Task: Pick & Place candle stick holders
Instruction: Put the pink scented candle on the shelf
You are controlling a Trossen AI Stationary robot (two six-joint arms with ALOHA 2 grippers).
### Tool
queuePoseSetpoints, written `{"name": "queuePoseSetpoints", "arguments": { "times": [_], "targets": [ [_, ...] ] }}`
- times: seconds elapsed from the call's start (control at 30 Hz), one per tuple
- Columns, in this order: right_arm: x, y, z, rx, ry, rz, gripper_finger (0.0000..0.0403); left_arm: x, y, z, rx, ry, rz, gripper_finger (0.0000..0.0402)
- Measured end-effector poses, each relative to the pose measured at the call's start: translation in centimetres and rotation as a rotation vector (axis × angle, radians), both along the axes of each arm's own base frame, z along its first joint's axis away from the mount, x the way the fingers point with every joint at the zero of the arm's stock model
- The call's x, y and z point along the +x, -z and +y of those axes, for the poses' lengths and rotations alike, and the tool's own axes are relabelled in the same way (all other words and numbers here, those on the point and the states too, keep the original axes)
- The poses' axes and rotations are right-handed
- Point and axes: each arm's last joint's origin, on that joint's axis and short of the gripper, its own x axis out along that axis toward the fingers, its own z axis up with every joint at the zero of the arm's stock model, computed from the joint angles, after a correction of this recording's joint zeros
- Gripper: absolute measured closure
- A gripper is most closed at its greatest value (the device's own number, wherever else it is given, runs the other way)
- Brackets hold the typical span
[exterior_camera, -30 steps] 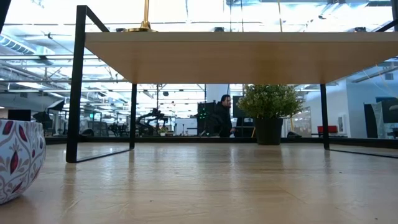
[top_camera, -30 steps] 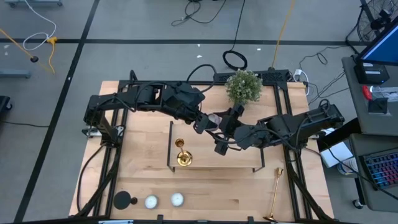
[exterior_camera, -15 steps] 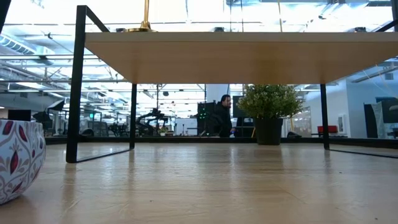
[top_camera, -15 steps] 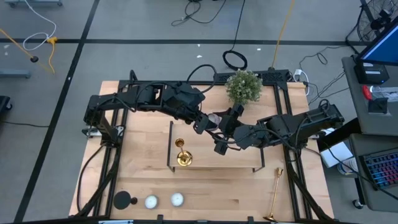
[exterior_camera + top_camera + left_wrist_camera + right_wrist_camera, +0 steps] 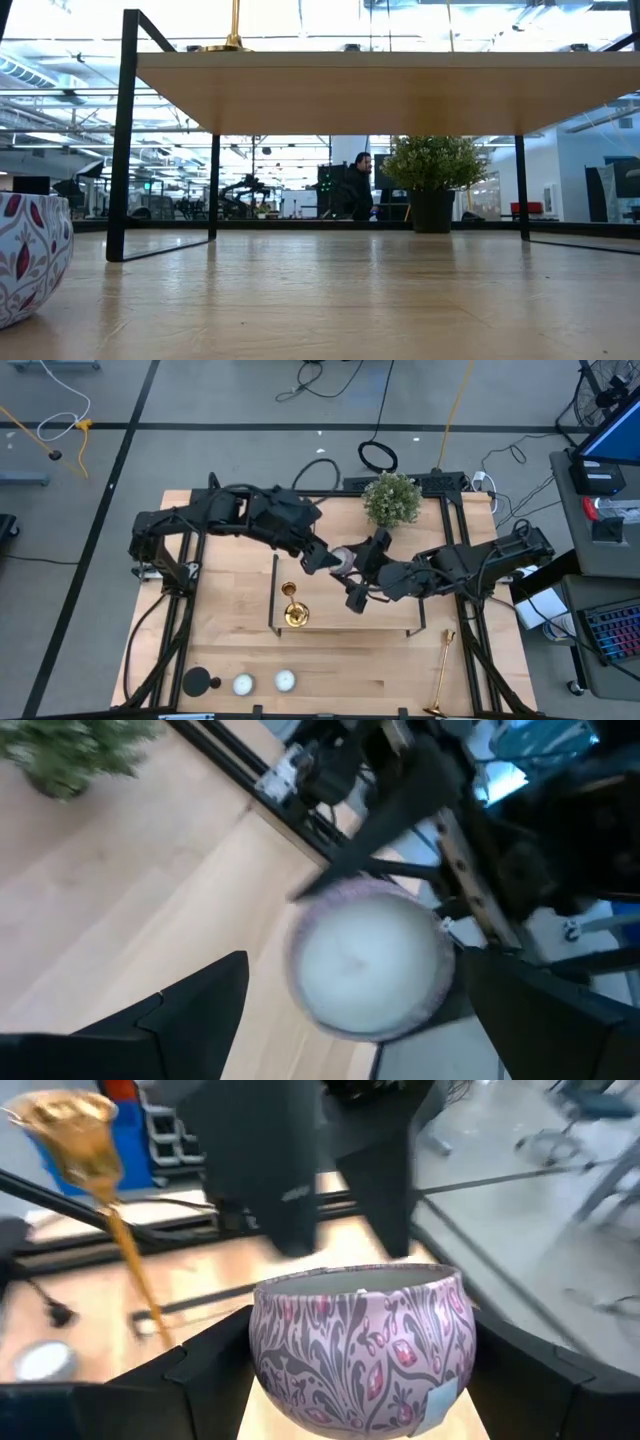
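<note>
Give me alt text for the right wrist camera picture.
A purple patterned candle tin sits between the right hand's dark fingers, close up. Behind it are the left hand's dark fingers and a gold candlestick.

Legible text, labels, brands, numbers, signs: none. The patterned candle tin carries a small pale sticker, its print unreadable. The dark arm housing behind it shows faint marking, also unreadable.

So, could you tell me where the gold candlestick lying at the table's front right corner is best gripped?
Probably mid-stem, from straight above, fingers across it: the gold candlestick lies flat on the table, its thin stem bare between cup and round base, with open wood on both sides.
</note>
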Motion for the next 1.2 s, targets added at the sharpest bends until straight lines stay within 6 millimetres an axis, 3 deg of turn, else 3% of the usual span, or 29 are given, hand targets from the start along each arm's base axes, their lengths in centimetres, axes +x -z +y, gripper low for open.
{"name": "queuePoseSetpoints", "arguments": {
  "times": [0.23,0.5,0.57,0.73,0.97,1.2],
  "targets": [
    [0.1,-0.2,0.1,0.058,0.006,-0.044,0.0109,-2.2,-2.0,1.1,0.041,-0.066,-0.077,0.0054],
    [1.2,0.6,-1.1,0.084,-0.053,-0.062,0.0109,-6.5,-5.2,1.0,0.096,-0.081,-0.197,0.0085],
    [1.7,1.3,-1.5,0.077,-0.08,-0.066,0.0109,-8.0,-5.7,0.6,0.115,-0.083,-0.2,0.0092],
    [2.9,3.9,-3.3,0.095,-0.116,-0.075,0.0109,-9.7,-6.5,-0.7,0.138,-0.093,-0.226,0.0105],
    [2.7,7.3,-6.3,0.157,-0.193,-0.129,0.0109,-10.5,-6.9,-2.4,0.13,-0.147,-0.257,0.0118],
    [2.3,10.0,-9.0,0.322,-0.35,-0.353,0.0109,-10.5,-6.7,-3.8,0.098,-0.26,-0.265,0.0118]
  ]
}}
